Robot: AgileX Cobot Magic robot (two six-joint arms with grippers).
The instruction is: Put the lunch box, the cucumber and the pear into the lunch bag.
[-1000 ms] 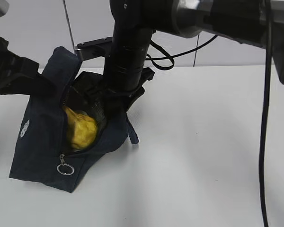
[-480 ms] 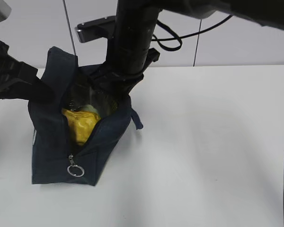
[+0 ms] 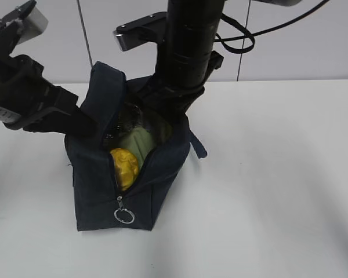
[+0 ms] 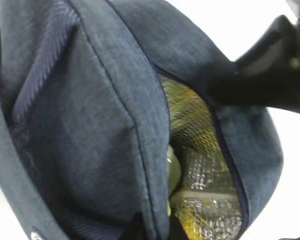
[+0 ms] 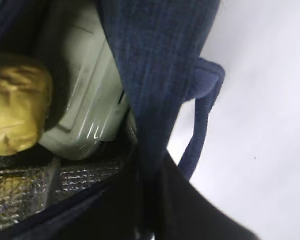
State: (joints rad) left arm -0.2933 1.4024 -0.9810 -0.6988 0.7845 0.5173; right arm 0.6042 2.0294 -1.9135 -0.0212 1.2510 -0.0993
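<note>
The navy lunch bag stands upright on the white table, its zipper open along the top. Inside it the yellow pear lies against the pale green lid of the lunch box; both also show in the right wrist view, pear and lunch box. I cannot pick out the cucumber. My left gripper is shut on the lunch bag's left wall. My right gripper is shut on the bag's far right wall, its fingers dark at the bottom of the right wrist view.
The zipper's metal ring pull hangs at the bag's near end. The padded loop handle droops off the right side. Silvery lining shows inside the opening. The white table stretches to the right.
The slumped bag has been drawn upright and shifted right. My right gripper closed on the bag's wall and rose; the left arm moved right with the bag. The lunch box lid now shows.
</note>
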